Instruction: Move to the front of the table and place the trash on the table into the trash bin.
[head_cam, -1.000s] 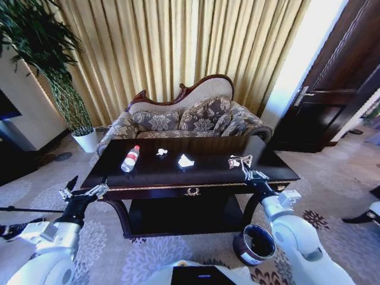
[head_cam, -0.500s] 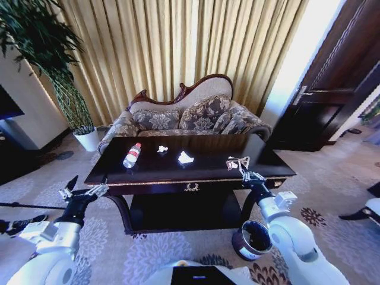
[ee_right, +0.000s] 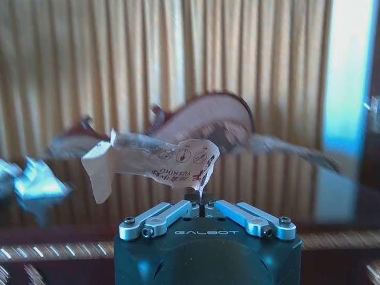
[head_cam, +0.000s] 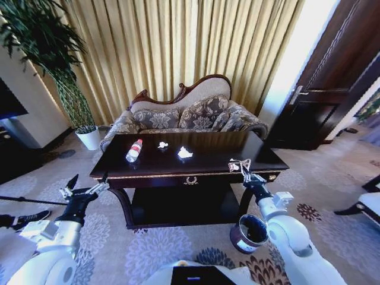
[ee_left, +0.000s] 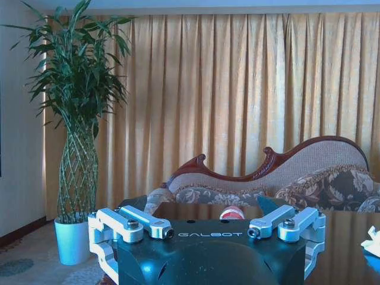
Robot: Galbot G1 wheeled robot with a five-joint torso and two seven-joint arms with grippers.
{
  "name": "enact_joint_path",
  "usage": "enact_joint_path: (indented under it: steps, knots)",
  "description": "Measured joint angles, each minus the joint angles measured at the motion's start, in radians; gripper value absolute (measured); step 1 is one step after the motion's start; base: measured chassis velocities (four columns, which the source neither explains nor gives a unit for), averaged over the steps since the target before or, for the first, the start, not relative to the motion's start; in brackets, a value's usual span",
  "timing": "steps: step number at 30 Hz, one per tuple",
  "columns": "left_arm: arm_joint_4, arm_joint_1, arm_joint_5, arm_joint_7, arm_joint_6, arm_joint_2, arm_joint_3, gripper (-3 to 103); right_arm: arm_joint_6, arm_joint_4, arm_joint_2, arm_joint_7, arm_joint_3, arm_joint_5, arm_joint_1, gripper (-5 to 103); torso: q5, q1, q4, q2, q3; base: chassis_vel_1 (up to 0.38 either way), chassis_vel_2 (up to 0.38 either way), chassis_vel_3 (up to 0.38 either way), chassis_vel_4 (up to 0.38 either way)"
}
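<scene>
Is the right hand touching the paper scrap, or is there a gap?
Touching. In the right wrist view the right hand has its fingers closed on the bottom edge of the paper scrap, which stands up from them.

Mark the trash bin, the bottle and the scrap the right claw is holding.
trash bin (head_cam: 249, 233), head view, on its shiny rim.
bottle (head_cam: 135, 150), head view, on its red label.
paper scrap (ee_right: 155, 162), right wrist view, on its printed middle, above the right claw (ee_right: 200, 199).

left gripper spread wide, right gripper pinched closed, both arms forward
</scene>
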Motion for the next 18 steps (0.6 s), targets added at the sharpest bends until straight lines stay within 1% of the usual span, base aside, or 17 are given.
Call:
enact_joint_path:
  steps: [3,4,6,7,9,11,12,13,14,15,16,17,18]
  knots:
    - [0.000,-0.001,-0.003,0.000,0.000,0.000,-0.002,100,0.018,-0.044,-0.001,-0.001,0.027,0.000,-0.034,0,0.0000,0.000,-0.0006,0.000,0.000,0.000,0.000,0.000,0.000]
    - [0.000,-0.002,-0.006,0.000,0.000,0.000,-0.003,100,0.041,-0.102,-0.007,-0.003,0.039,-0.005,-0.049,0,-0.0004,0.000,-0.0006,0.000,0.000,0.000,0.000,0.000,0.000]
    - [0.000,-0.004,-0.007,0.000,0.000,0.000,-0.005,100,0.090,-0.245,-0.012,-0.006,0.029,-0.036,-0.038,0,-0.0001,0.000,-0.0006,0.000,0.000,0.000,0.000,0.000,0.000]
    - [0.000,-0.004,-0.007,0.000,0.000,0.000,-0.005,100,0.090,-0.245,-0.012,-0.006,0.029,-0.036,-0.038,0,-0.0001,0.000,-0.0006,0.000,0.000,0.000,0.000,0.000,0.000]
    - [0.000,-0.009,-0.007,0.000,0.001,-0.001,-0.005,100,0.147,-0.420,-0.010,-0.010,0.007,-0.089,0.015,0,0.0006,0.000,-0.0007,0.000,0.000,0.000,0.000,0.000,0.000]
    - [0.000,-0.015,-0.007,0.000,0.004,-0.001,-0.005,100,0.189,-0.604,-0.010,-0.018,-0.023,-0.116,0.093,0,0.0003,0.000,-0.0002,0.000,0.000,0.000,0.000,0.000,0.000]
    - [0.000,-0.015,-0.007,0.000,0.004,-0.001,-0.005,100,0.189,-0.604,-0.010,-0.018,-0.023,-0.116,0.093,0,0.0003,0.000,-0.0002,0.000,0.000,0.000,0.000,0.000,0.000]
    - [0.000,-0.016,-0.007,-0.001,0.006,-0.001,-0.004,100,0.202,-0.715,-0.011,-0.022,-0.039,-0.126,0.142,0,0.0003,0.000,0.0003,0.000,0.000,0.000,0.000,0.000,0.000]
    - [0.000,-0.016,-0.007,-0.001,0.008,-0.001,-0.003,100,0.208,-0.773,-0.011,-0.025,-0.046,-0.133,0.168,0,0.0005,0.000,-0.0002,0.000,0.000,0.000,0.000,0.000,0.000]
    - [0.000,-0.017,-0.007,-0.001,0.008,-0.001,-0.002,100,0.224,-0.875,-0.011,-0.034,-0.058,-0.151,0.220,0,0.0003,0.000,-0.0005,0.000,0.000,0.000,0.000,0.000,0.000]
    - [0.000,-0.017,-0.007,-0.001,0.008,-0.001,-0.002,100,0.224,-0.875,-0.011,-0.034,-0.058,-0.151,0.220,0,0.0003,0.000,-0.0005,0.000,0.000,0.000,0.000,0.000,0.000]
    - [0.000,-0.017,-0.007,0.000,0.009,-0.002,-0.001,100,0.237,-0.962,-0.009,-0.040,-0.066,-0.167,0.264,0,0.0000,0.000,0.0000,0.000,0.000,0.000,0.000,0.000,0.000]
    - [0.000,-0.017,-0.007,-0.001,0.009,-0.003,-0.001,100,0.245,-1.019,-0.007,-0.043,-0.071,-0.176,0.291,0,-0.0001,0.000,0.0000,0.000,0.000,0.000,0.000,0.000,0.000]
